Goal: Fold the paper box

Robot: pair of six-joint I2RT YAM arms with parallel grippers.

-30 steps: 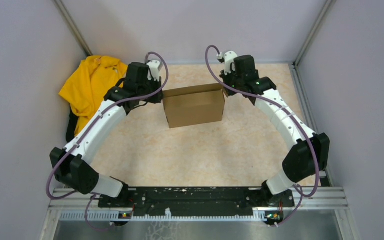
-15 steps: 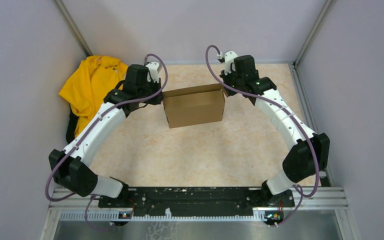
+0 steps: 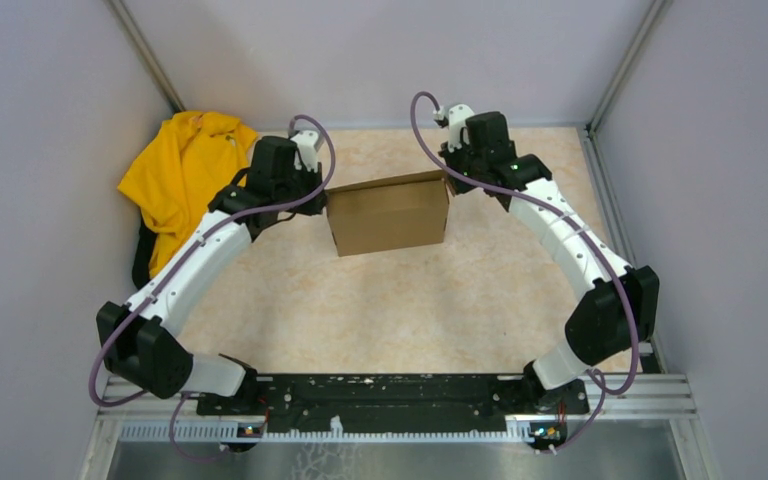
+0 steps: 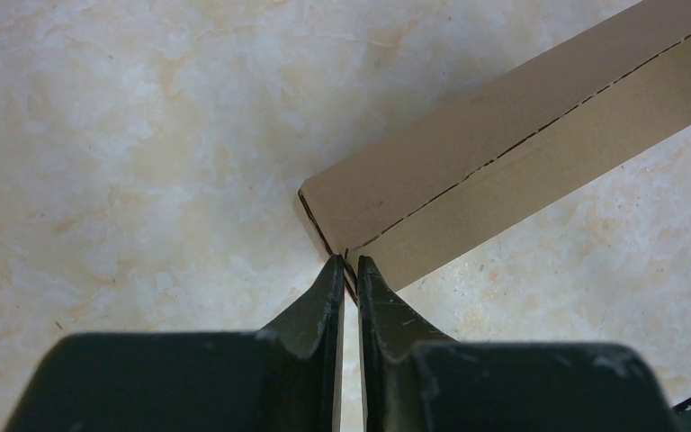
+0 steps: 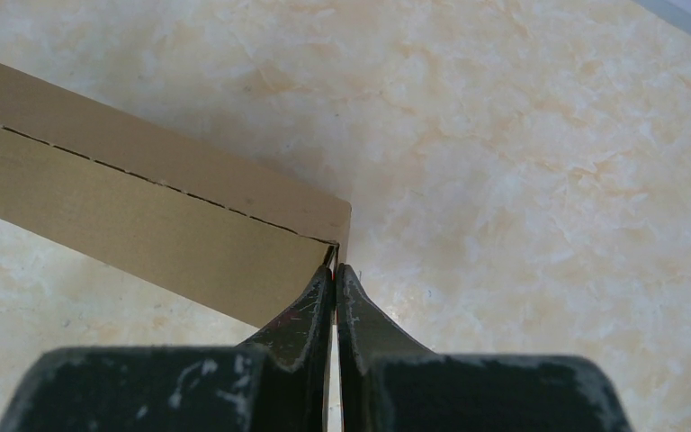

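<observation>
Closed paper box [image 3: 388, 212] of plain brown cardboard at the far middle of the tabletop [image 3: 410, 300], spanning the gap between the two arms. The left gripper [image 4: 349, 270] is nearly closed, pinching the thin cardboard edge at the box's left end. The right gripper [image 5: 335, 274] has its fingers pressed together, tips touching the box's right end corner; whether cardboard lies between them cannot be told. A broken seam line runs along the box's narrow face.
</observation>
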